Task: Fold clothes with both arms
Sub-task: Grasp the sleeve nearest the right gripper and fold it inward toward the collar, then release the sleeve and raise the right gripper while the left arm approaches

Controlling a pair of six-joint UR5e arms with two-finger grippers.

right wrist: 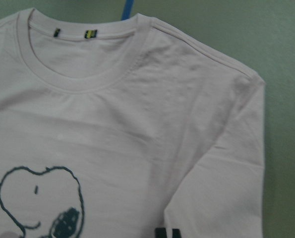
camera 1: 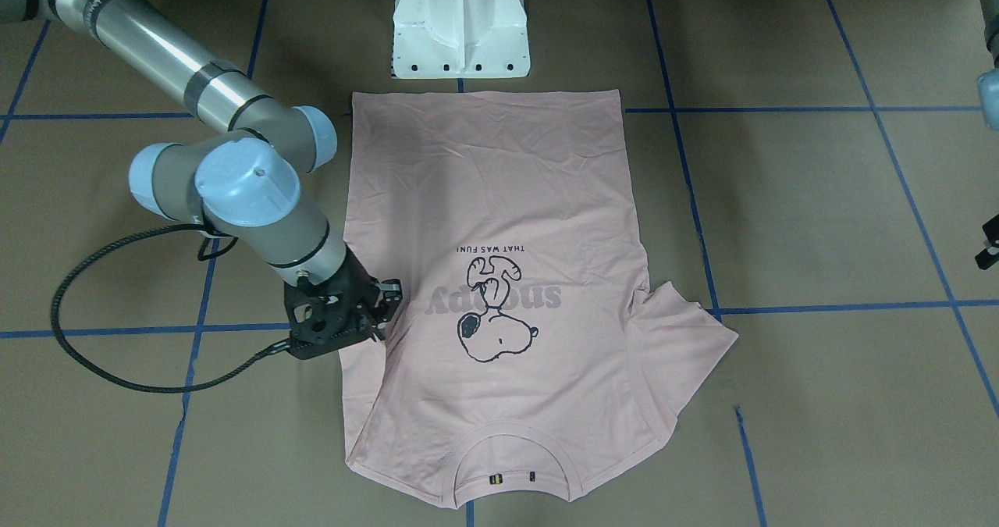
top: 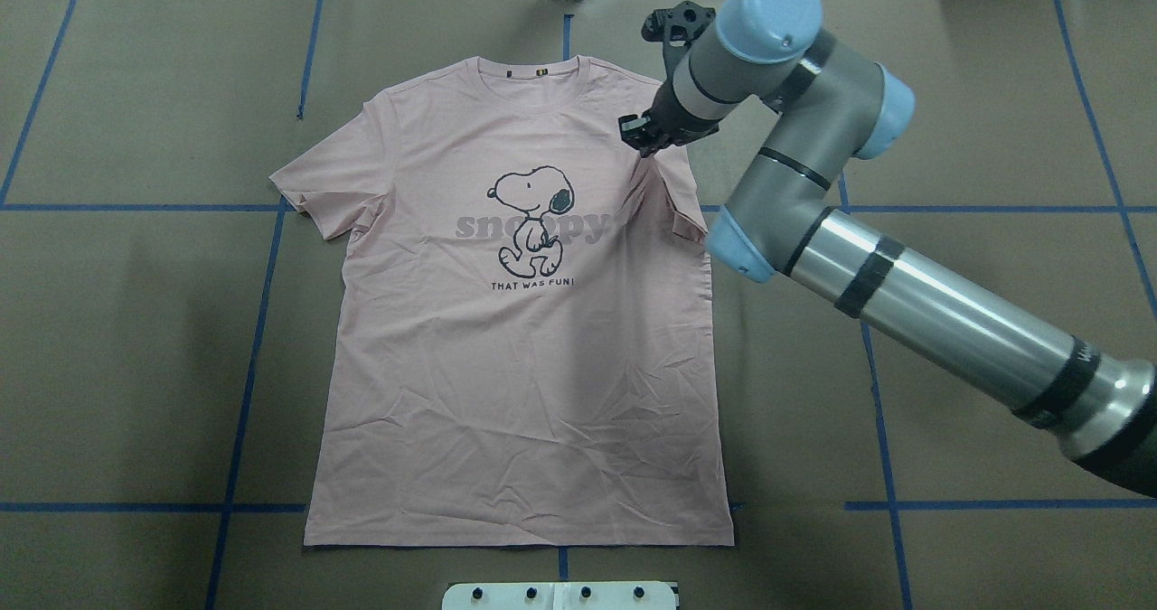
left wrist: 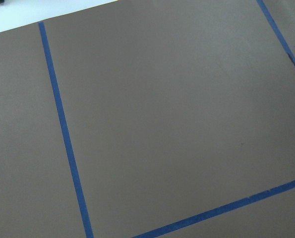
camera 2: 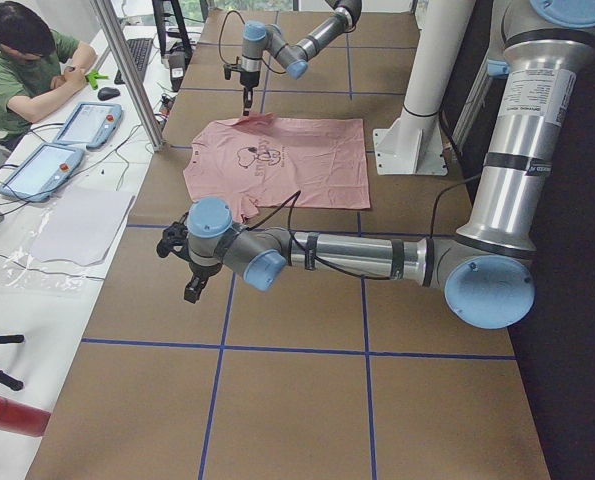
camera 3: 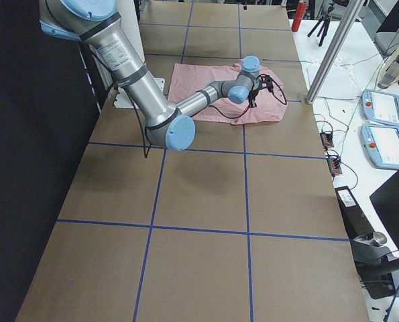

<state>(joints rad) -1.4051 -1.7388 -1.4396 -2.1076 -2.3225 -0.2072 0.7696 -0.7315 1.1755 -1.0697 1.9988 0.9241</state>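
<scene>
Shirt: pink shirt is laid flat and face up at the middle of the surface, hem toward the mount, collar at the far edge.
Print: cartoon dog print is seen on the chest, with text under it.
Left sleeve: left sleeve is spread out flat to the side.
Right sleeve: right sleeve is drawn in against the body. A ridge of cloth is pulled up toward the pincer.
Right pincer: right pincer is pointed down at the edge of the folded-in right sleeve. In the wrist view the tips are seen narrow, close together on the cloth, so the shirt is taken as pinched there.
Left pincer: left pincer is held well above bare surface, well apart from the shirt, on the robot's left. Cannot be told whether wide or narrow. Only brown surface, tape and a white strip beyond the edge are shown by its wrist camera.
Surface: brown, gridded with blue tape.
</scene>
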